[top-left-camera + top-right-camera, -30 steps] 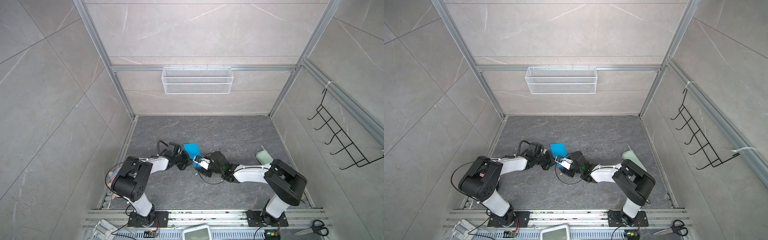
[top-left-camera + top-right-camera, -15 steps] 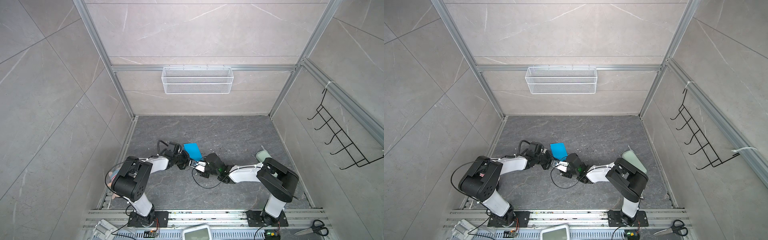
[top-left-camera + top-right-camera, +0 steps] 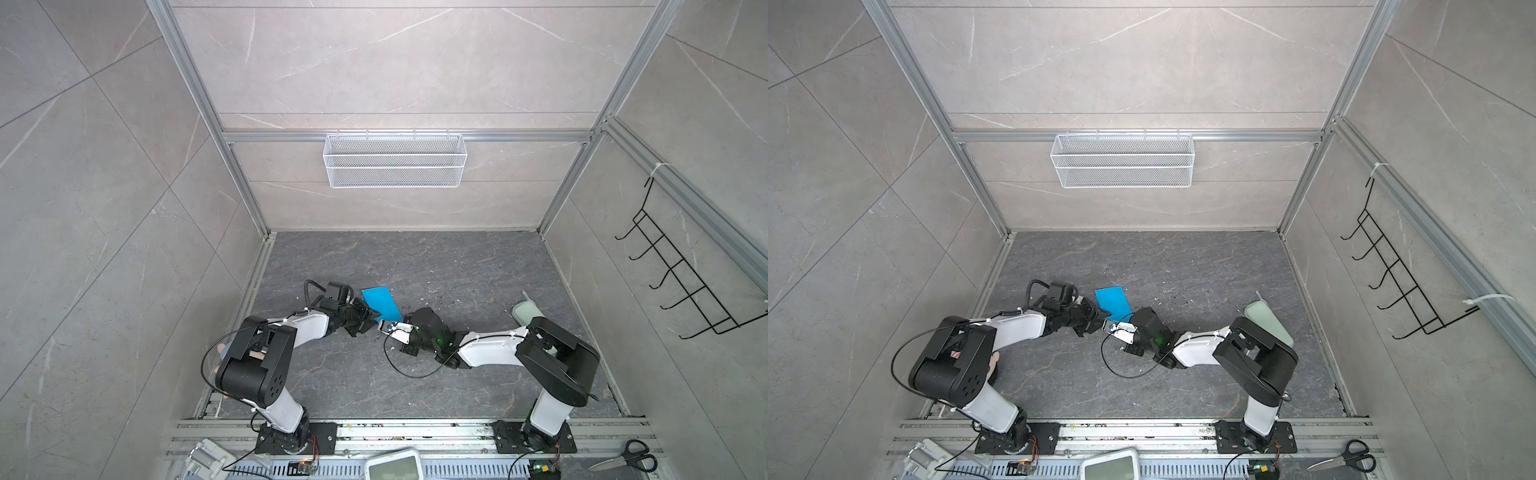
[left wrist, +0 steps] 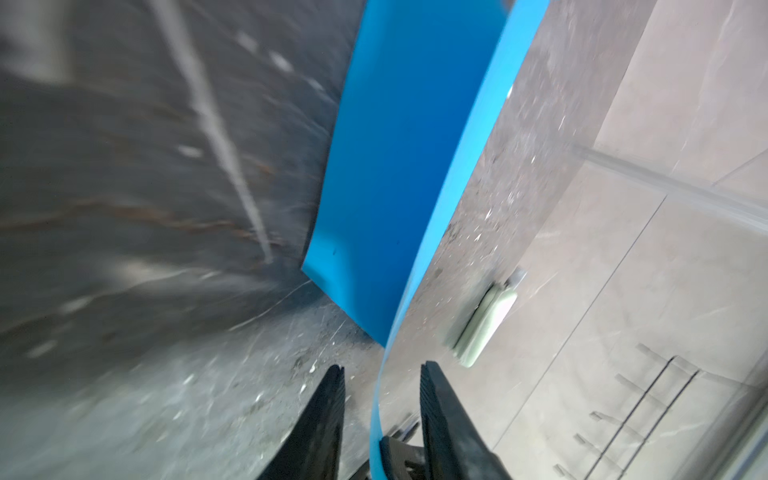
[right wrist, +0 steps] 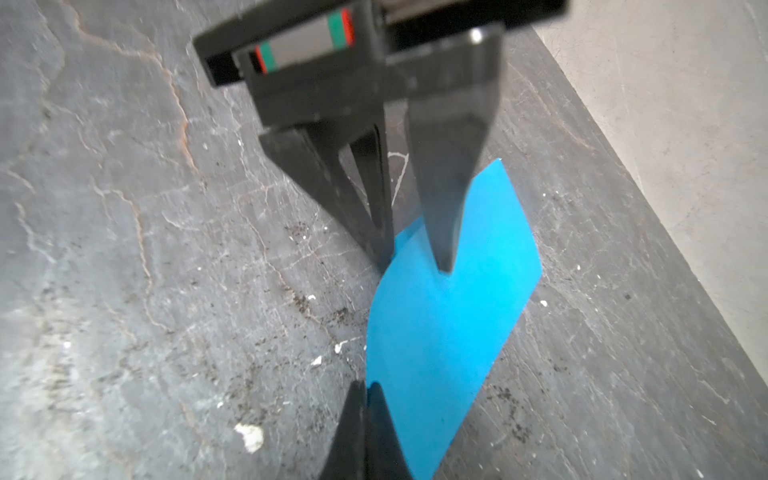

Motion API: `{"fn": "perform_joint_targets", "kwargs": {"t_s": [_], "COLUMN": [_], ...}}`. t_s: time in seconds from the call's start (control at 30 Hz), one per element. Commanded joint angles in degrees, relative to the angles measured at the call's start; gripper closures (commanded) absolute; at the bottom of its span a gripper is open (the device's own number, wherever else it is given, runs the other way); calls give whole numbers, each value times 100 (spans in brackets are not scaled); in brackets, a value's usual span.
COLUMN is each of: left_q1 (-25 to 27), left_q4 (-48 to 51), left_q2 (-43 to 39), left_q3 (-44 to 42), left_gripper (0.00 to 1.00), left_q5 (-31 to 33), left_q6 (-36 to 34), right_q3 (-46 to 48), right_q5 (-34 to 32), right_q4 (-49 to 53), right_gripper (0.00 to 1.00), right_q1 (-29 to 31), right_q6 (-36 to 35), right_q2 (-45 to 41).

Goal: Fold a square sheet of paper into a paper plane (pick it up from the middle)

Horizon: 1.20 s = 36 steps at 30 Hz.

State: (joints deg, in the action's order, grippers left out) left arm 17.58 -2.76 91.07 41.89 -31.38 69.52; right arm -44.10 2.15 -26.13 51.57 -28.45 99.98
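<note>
Nearest, at the right gripper (image 5: pixel 368 390): pinched tight on the near edge of the square sheet of paper (image 3: pixel 380 302). Just beside it, at the left gripper (image 4: pixel 383 366): spread apart, straddling that edge with a gap on either side. Beyond both grippers: sky-blue, bowed, stretching away over the dark floor (image 3: pixel 457 266). Well apart, off to the right of the right gripper: a pale green flat object (image 3: pixel 523 313). Farthest, on the back wall (image 3: pixel 395 83): a white wire basket (image 3: pixel 395 160).
</note>
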Motion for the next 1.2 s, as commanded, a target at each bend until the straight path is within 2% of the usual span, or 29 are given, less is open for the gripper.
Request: {"fn": "perform_joint_targets", "kwargs": {"t_s": [0.0, 0.17, 0.37, 0.53, 0.7, 0.87, 1.17], "left_q1": [-368, -467, -428, -89, 137, 373, 614], "left_q4": [966, 1844, 1582, 1384, 1624, 1841, 2562], "left_q2": [-602, -1117, -1182, -670, 98, 743, 1605], "left_q3": [70, 539, 753, 1040, 1476, 1936, 2515], "left_gripper": [57, 53, 53, 56, 66, 72, 83], "left_q5": [300, 643, 392, 175, 109, 75, 633], "left_q6": [-795, -1837, -2175, -2222, -2452, -2688, -3066], "right_q3": [-9, -109, -261, -277, -225, -82, 14], "right_q5": [244, 752, 1430, 1938, 2050, 2096, 2078], "right_q4": [595, 1275, 1694, 1636, 1373, 1030, 733], "right_gripper": [100, 100, 100, 100, 100, 100, 100], "right_q1": [30, 20, 3, -6, -12, -24, -136], "right_q6": [506, 1020, 1516, 1808, 2092, 2300, 2797], "right_q2": [-386, -653, -593, -438, -278, -210, -168]}}
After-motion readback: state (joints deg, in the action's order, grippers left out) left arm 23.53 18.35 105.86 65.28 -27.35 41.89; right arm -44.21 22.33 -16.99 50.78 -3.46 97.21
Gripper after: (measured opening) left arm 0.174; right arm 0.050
